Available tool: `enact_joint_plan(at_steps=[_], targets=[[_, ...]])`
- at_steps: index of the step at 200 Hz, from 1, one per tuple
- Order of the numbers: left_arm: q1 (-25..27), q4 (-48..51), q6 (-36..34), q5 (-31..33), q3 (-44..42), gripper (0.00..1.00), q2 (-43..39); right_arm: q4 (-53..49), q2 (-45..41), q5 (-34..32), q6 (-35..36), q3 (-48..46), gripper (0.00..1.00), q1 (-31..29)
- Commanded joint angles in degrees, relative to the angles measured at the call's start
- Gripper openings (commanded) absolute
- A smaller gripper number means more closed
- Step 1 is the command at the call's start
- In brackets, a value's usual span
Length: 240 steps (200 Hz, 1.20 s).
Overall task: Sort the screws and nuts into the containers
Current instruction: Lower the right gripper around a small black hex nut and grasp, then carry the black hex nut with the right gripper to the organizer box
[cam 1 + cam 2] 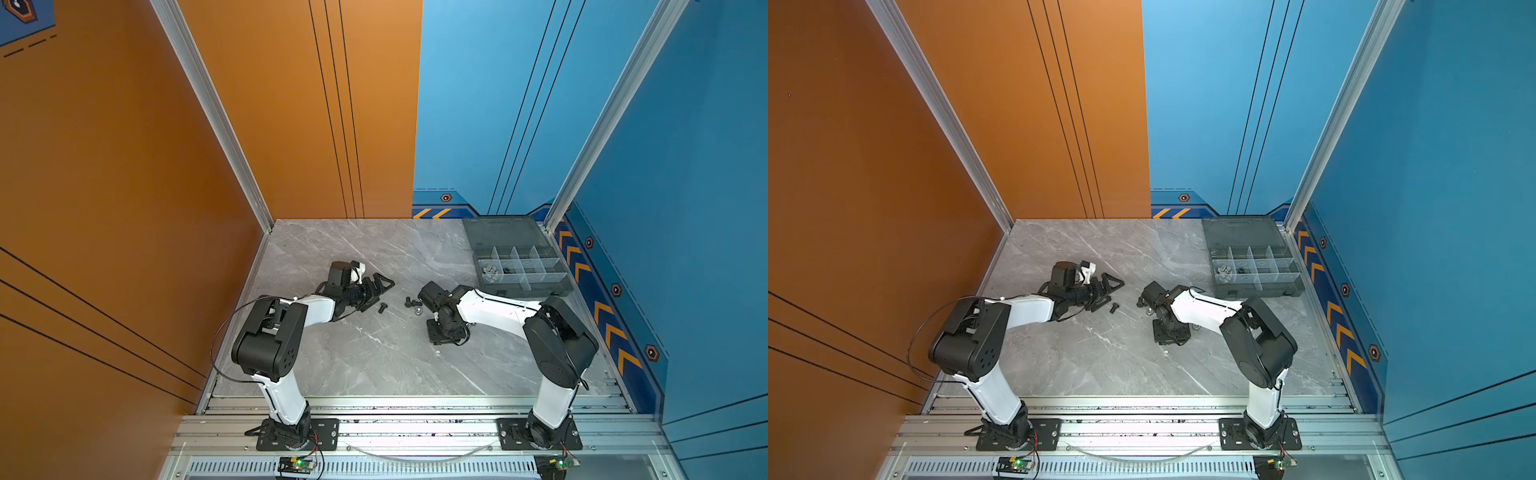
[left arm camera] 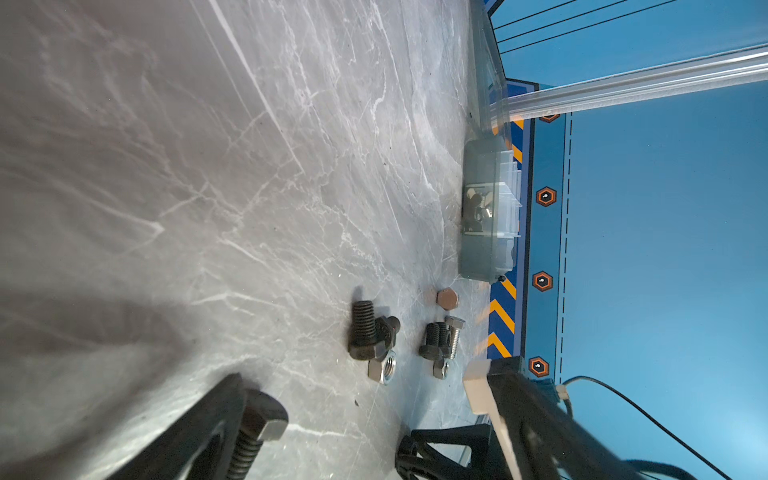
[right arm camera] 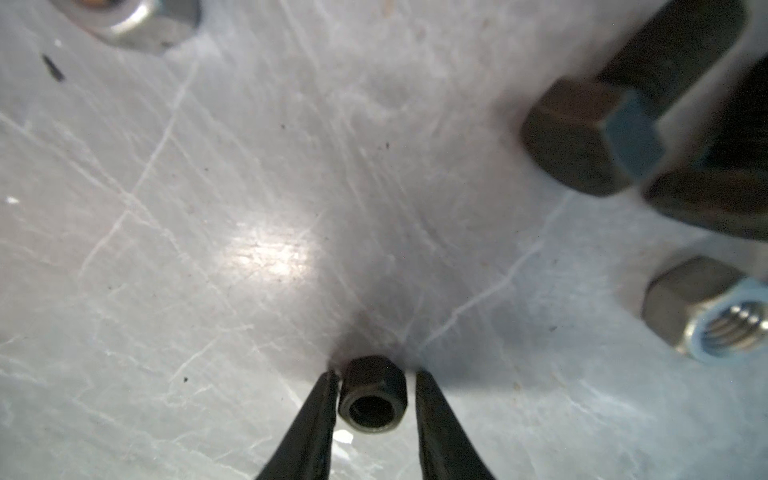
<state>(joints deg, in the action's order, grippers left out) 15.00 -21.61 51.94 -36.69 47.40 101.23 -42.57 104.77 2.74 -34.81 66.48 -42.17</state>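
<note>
**Operator:** How far along are we?

**Spotter:** Early, by my read. Your organizer box (image 1: 536, 291) stands open at the far right of the table (image 1: 374, 365). Only 2 compartments show anything. There is a small heap of silver pieces (image 1: 489, 268) in the one at the left end, and 1 dark piece (image 1: 508, 270) in the one next to it. The rest look bare.

**Operator:** And what's left?

**Spotter:** Most of it. The left wrist view shows at least 7 loose pieces mid-table, well apart from the box. Among them are a black bolt (image 2: 365, 328), a silver nut (image 2: 382, 370) just beside it, a second black bolt (image 2: 432, 340) lying against a silver bolt (image 2: 454, 336), and a hex-headed piece (image 2: 447, 297) nearer the box. 1 more black bolt (image 2: 257, 432) lies near a finger of your left gripper (image 1: 376, 294).

**Operator:** What are the hands doing?

**Spotter:** Your left gripper is spread wide and holds nothing. Your right gripper (image 3: 374, 376) points down at the table with its tips on either side of a small black nut (image 3: 372, 399), which sits flat on the marble. 1 finger looks to be touching it, and a thin strip of table shows on the other side. So I'd say you have the nut bracketed but not pinched.

**Operator:** So what's the step?

**Spotter:** I'd call it picking up that nut. The pinch, the lift and the carry to the box are not yet done.
</note>
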Motion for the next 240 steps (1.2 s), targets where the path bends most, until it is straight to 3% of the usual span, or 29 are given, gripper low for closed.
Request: enact_joint_plan(at_steps=[1, 86, 152, 186, 240], targets=[[-0.4, 0.1, -0.5, -1.0, 1.0, 0.98, 0.9, -1.9, 1.3, -1.7, -1.0, 0.9, 0.35, -0.1], [-0.4, 0.0, -0.5, -0.9, 0.9, 0.98, 0.9, -1.4, 2.7, -2.1, -1.0, 0.9, 0.27, -0.1], [-0.4, 0.1, -0.6, -1.0, 1.0, 0.98, 1.4, -0.7, 2.4, -2.8, -0.6, 0.4, 0.06, 0.5], [-0.4, 0.1, -0.6, -1.2, 1.1, 0.98, 1.2, 2.5, -1.5, 0.0, 3.4, 0.1, 0.00, 1.7], [-0.5, 0.0, -0.7, -1.3, 1.3, 0.98, 1.0, 4.2, -7.3, 6.7, 10.5, 2.5, 0.00, 15.5]])
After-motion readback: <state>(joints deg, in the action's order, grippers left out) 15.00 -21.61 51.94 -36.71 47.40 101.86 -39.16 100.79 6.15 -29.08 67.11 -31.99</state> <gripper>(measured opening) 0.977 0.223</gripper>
